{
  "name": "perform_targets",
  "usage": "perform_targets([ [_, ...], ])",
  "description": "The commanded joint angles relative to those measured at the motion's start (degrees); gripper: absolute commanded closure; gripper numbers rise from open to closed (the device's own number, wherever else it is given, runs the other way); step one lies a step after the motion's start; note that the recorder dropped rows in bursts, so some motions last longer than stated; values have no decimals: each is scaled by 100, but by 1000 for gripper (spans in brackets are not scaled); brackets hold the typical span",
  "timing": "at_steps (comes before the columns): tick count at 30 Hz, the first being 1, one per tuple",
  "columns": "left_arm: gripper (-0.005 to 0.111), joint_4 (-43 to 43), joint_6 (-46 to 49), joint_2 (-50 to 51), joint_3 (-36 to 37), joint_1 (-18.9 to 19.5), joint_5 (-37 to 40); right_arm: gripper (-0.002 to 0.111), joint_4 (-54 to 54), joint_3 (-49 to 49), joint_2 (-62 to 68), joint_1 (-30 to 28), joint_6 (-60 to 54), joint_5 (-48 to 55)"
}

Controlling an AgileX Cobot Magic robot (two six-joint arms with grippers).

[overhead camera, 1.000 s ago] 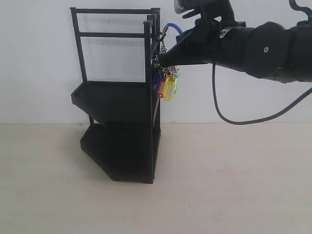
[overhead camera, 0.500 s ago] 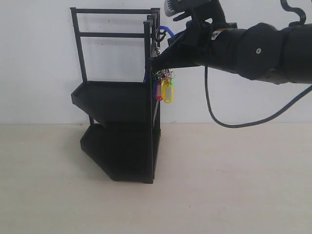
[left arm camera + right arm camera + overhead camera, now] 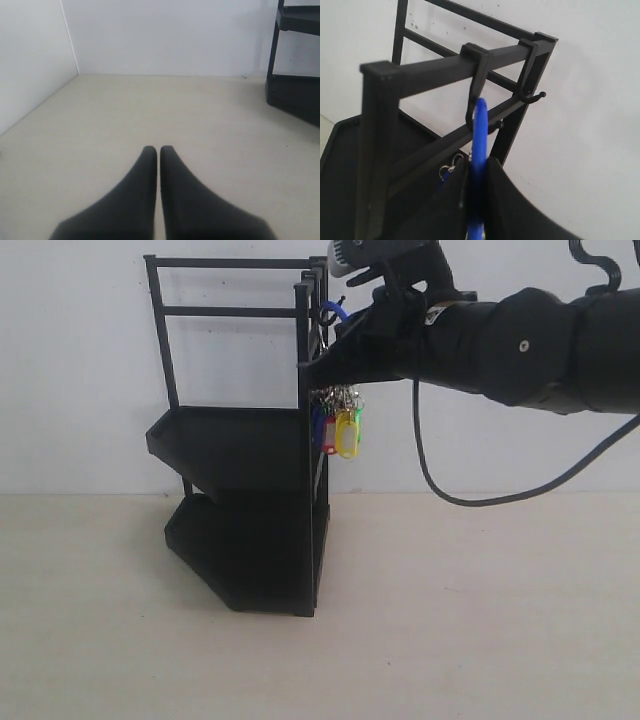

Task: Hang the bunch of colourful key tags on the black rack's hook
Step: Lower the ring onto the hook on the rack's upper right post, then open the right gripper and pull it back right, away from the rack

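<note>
The black rack (image 3: pixel 250 440) stands left of centre against the white wall. My right gripper (image 3: pixel 325 368) reaches in from the right to its top corner post, shut on the colourful key tag bunch. Yellow, red and blue tags (image 3: pixel 340 428) dangle below the fingers. In the right wrist view the blue-sleeved ring (image 3: pixel 479 131) rises from between my fingertips (image 3: pixel 477 167), and its top touches the hook (image 3: pixel 474 107) on the top bar. Whether the ring sits over the prong is unclear. My left gripper (image 3: pixel 158 150) is shut and empty, low over the table.
A second hook (image 3: pixel 532 95) sticks out from the far corner post. The rack's lower shelf (image 3: pixel 295 95) shows at the edge of the left wrist view. A beige tabletop (image 3: pixel 450 620) lies in front, and a black cable (image 3: pixel 440 475) loops under the right arm.
My right gripper has carried the bunch left towards the rack's post. The blue ring now meets the hook, and the tags hang closer to the post.
</note>
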Motion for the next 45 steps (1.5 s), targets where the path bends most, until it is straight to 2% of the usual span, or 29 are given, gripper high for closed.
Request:
perform_targets([
  [1,102,1,-32,20,-14,-7,-15,73,-24,-76,-31,17,-61,-136],
  [3,102,1,-32,20,-14,-7,-15,60,-24,-76,-31,17,-61,-136],
  [4,102,1,-32,20,-14,-7,-15,57,-24,-76,-31,17,-61,-136],
  [14,102,1,-32,20,-14,-7,-15,57,151,-76,-286,17,-16,-91],
  [21,102,1,-32,20,-14,-7,-15,58,151,-66,-704,7,-16,424],
  [23,102,1,-32,20,-14,-7,-15,62,151,-66,-791,-72,-6,738],
  [28,102,1,-32,20,-14,-7,-15,81,245,172,-922,-440,162,1697],
  [35,102,1,-32,20,-14,-7,-15,108,245,1447,-1699,-554,138,1476],
  [39,102,1,-32,20,-14,-7,-15,108,234,1972,-2191,-554,147,1555],
  [43,102,1,-32,20,-14,-7,-15,108,245,2425,-2979,-554,526,2302],
  [45,102,1,-32,20,-14,-7,-15,108,245,2637,-3380,-554,1122,2706],
])
